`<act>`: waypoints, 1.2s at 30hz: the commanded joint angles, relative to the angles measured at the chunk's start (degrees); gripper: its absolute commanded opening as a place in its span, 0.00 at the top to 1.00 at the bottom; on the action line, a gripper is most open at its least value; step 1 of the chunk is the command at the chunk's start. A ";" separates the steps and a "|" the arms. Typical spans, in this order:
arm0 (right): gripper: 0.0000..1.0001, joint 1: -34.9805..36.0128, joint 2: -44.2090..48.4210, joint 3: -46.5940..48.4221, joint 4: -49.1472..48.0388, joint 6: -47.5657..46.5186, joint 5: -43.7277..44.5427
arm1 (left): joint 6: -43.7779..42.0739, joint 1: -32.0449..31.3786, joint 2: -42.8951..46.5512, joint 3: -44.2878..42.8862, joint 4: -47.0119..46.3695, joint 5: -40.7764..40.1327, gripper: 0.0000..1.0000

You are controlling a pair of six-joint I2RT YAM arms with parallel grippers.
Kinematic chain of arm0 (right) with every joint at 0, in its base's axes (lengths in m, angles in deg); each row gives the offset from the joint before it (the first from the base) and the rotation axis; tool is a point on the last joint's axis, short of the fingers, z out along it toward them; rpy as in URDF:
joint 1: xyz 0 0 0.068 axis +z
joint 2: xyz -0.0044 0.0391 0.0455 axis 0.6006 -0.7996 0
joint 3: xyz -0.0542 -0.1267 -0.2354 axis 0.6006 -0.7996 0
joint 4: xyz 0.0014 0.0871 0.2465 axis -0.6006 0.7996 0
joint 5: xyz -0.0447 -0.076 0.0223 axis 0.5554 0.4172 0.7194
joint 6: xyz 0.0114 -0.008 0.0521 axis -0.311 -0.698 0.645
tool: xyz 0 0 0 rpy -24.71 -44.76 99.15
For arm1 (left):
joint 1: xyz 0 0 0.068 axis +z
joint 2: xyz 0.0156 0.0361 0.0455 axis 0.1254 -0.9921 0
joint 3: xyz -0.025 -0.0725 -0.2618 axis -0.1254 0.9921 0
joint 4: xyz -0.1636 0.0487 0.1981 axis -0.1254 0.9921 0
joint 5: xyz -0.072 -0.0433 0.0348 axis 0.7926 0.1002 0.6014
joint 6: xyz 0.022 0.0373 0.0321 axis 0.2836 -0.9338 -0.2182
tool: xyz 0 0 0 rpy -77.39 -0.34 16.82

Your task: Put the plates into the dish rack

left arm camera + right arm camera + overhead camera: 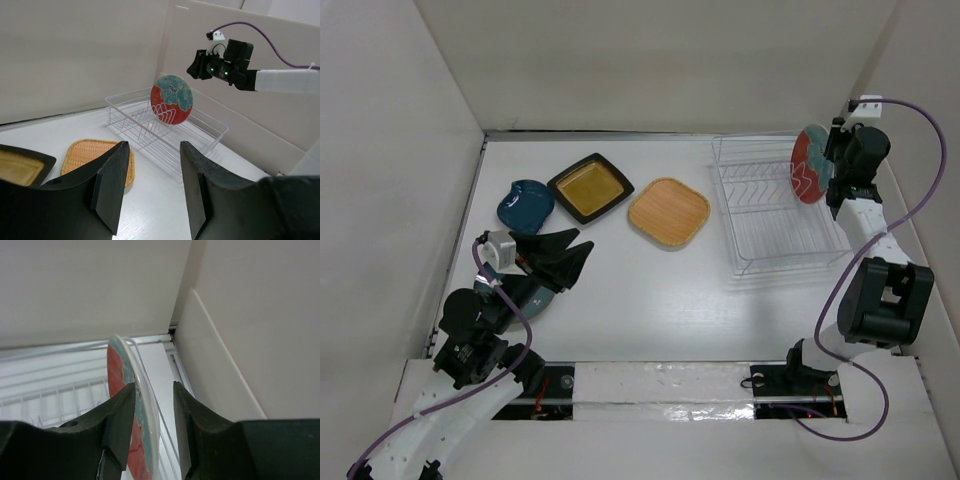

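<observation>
The red plate with teal pattern (808,166) stands on edge at the right end of the white wire dish rack (760,262); it also shows in the left wrist view (171,98). My right gripper (832,168) is just above and beside its rim with the jaws open. In the right wrist view the left finger overlaps the plate (120,390) and a gap shows on the right. My left gripper (582,250) is open and empty, high over the table. The blue plate (525,205), the black-rimmed mustard plate (590,187) and the tan wooden plate (668,212) lie flat on the table.
White walls enclose the table on the left, back and right; the right wall (225,355) is close beside the rack. The rack's prong rows (145,127) stand left of the red plate. The tan plate (85,155) lies between my left gripper (152,150) and the rack.
</observation>
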 commanded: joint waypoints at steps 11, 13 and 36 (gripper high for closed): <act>1.00 24.48 8.66 7.23 6.28 19.90 1.96 | -0.63 -0.33 -0.31 0.05 -1.67 -2.54 0.61; 1.00 30.93 7.34 5.38 5.68 25.44 -0.93 | -0.81 -0.33 0.05 0.13 -1.05 -5.09 0.70; 0.37 70.22 -40.55 17.15 -10.22 59.03 -23.52 | -1.07 -0.33 -0.74 0.31 -1.40 -5.89 0.86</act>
